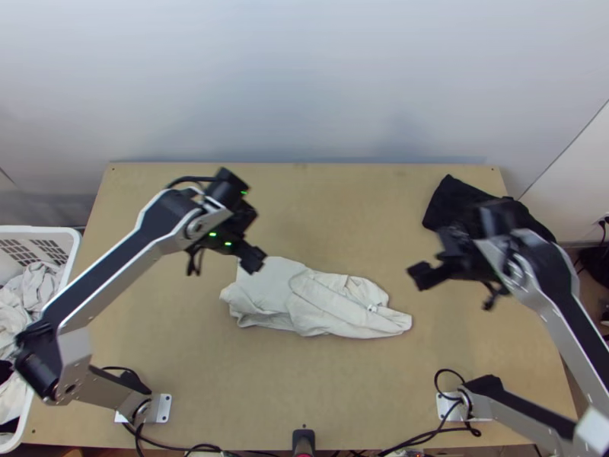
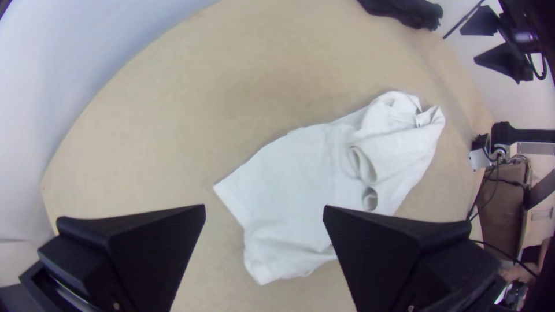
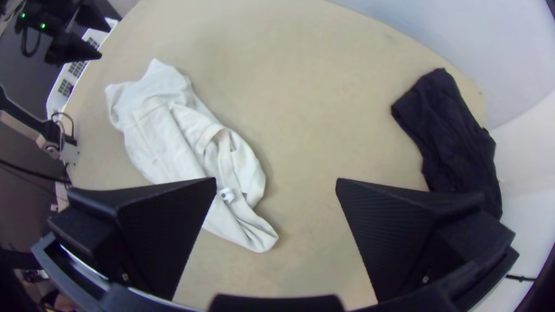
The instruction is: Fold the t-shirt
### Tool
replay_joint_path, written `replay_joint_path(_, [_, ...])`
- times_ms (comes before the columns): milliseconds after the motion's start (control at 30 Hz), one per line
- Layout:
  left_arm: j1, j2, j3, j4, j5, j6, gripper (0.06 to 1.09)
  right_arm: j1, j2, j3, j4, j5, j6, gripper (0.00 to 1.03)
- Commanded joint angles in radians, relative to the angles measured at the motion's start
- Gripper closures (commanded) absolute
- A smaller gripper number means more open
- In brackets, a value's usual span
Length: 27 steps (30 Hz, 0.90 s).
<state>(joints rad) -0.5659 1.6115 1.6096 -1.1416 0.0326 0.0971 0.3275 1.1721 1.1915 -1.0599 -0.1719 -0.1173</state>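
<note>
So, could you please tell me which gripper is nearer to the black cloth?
The right. In the top view, the right gripper is close by the cloth's near side; the left gripper is farther off, by the white shirt's left end.

Top view: high, steeply down on table (image 1: 335, 228); wrist views: nearer, sharing pale shirt (image 2: 306, 179); dark corners hard to read.

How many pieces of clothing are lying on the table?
2: a pale shirt, bunched across the middle, and a black cloth at the far right, partly behind the right arm in the top view. More could be hidden in folds.
</note>
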Motion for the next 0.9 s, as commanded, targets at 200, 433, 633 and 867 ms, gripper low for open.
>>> replay_joint_path(200, [0.202, -0.213, -0.238, -0.006, 0.000, -0.013, 0.10, 0.343, 0.471, 0.252, 0.071, -0.057, -0.071, 0.18])
replay_joint_path(433, [0.294, -0.298, -0.363, 0.023, 0.001, -0.017, 0.10, 0.366, 0.666, 0.430, 0.118, -0.118, -0.064, 0.19])
replay_joint_path(633, [0.316, -0.334, -0.404, 0.045, 0.000, -0.020, 0.10, 0.404, 0.830, 0.620, 0.130, -0.129, -0.059, 0.19])
replay_joint_path(867, [0.340, -0.380, -0.441, 0.046, 0.000, -0.020, 0.10, 0.441, 0.931, 0.698, 0.130, -0.159, -0.058, 0.22])
